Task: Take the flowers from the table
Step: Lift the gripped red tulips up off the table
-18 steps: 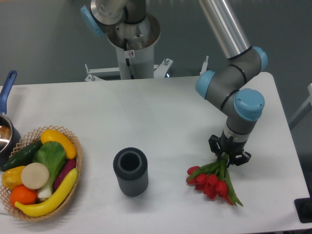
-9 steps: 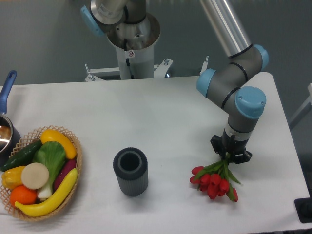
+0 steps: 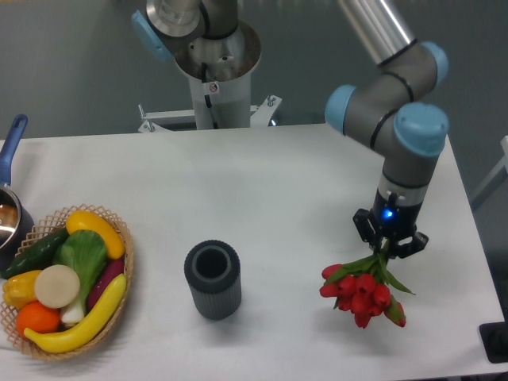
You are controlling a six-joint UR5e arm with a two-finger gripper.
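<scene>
The flowers (image 3: 363,292), a bunch of red tulips with green stems and leaves, hang heads down from my gripper (image 3: 388,248) at the right side of the white table (image 3: 262,198). The gripper points straight down and is shut on the stems. The blooms dangle just above the tabletop, tilted toward the left. The stems' upper ends are hidden between the fingers.
A dark grey ribbed cylinder cup (image 3: 213,279) stands upright left of the flowers. A wicker basket (image 3: 119,238) of yellow, orange and green produce sits at the front left edge. A pan with a blue handle (image 3: 11,143) pokes in at the far left.
The arm has risen and shifted right, carrying the flowers with it. The bunch has swung from lying on the table to hanging below the gripper.
</scene>
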